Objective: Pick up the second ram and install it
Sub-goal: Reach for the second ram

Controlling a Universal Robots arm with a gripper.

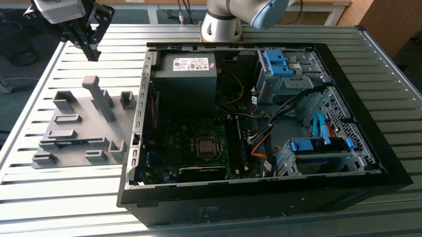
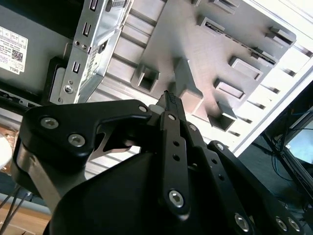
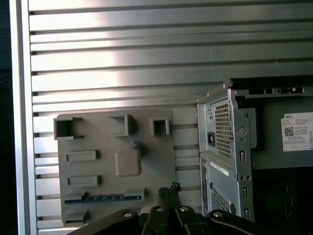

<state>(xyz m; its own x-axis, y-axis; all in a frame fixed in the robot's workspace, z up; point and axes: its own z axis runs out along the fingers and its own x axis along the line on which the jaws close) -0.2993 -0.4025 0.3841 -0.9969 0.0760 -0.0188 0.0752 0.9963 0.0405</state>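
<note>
The second ram is a thin dark strip with bluish glints, standing on edge in a slot of the grey fixture tray. In the exterior view the ram sits near the tray's front end. My gripper hangs high over the tray near its edge by the computer case, at the exterior view's upper left, well apart from the ram. Its black fingers lie together with nothing between them. The same closed fingertips show in the first wrist view, over the tray's edge.
An open black computer case lies on the table to the exterior view's right of the tray, its motherboard, power supply and blue drive bays exposed. The arm's base stands behind the case. Upright blocks rise from the tray.
</note>
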